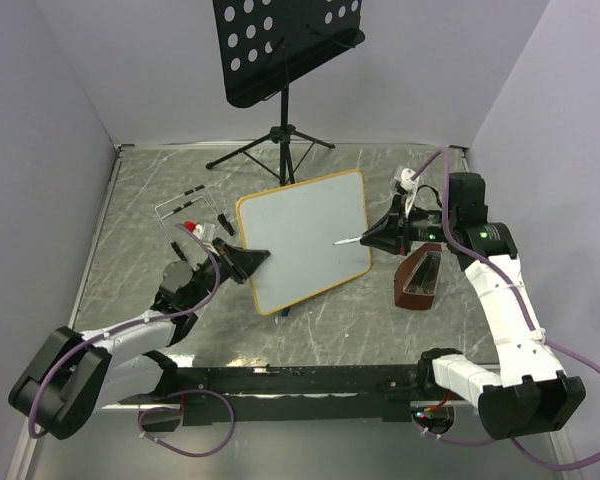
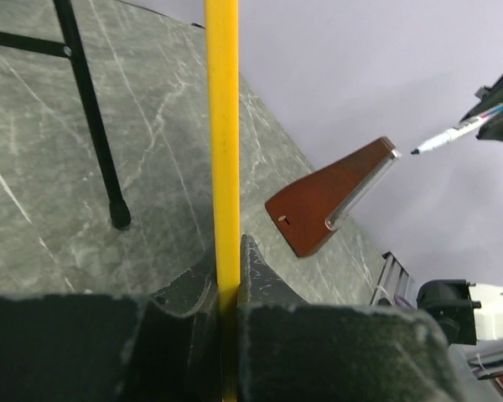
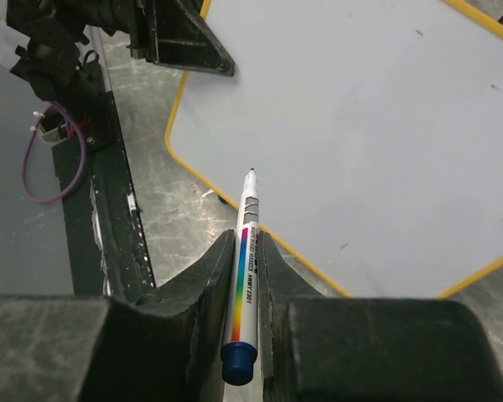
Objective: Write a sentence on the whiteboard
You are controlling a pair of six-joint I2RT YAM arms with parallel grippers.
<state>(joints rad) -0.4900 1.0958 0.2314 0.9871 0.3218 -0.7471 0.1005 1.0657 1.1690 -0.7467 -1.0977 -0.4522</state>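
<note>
The whiteboard (image 1: pixel 305 240) has a thin orange frame and a blank white face; no lettering shows on it. My left gripper (image 1: pixel 260 258) is shut on its left edge, which shows edge-on as a yellow strip (image 2: pixel 224 126) between my jaws (image 2: pixel 228 268). My right gripper (image 1: pixel 375 237) is shut on a white marker (image 3: pixel 245 268) with a rainbow stripe and a blue end. Its uncapped tip points at the board (image 3: pixel 360 126). In the left wrist view the marker (image 2: pixel 453 134) stands apart from the board.
A black perforated music stand (image 1: pixel 280 40) on a tripod stands at the back; one leg (image 2: pixel 92 117) shows near the board. A brown wedge-shaped case (image 1: pixel 420 280) lies right of the board. A wire rack (image 1: pixel 190 205) and small red item lie left.
</note>
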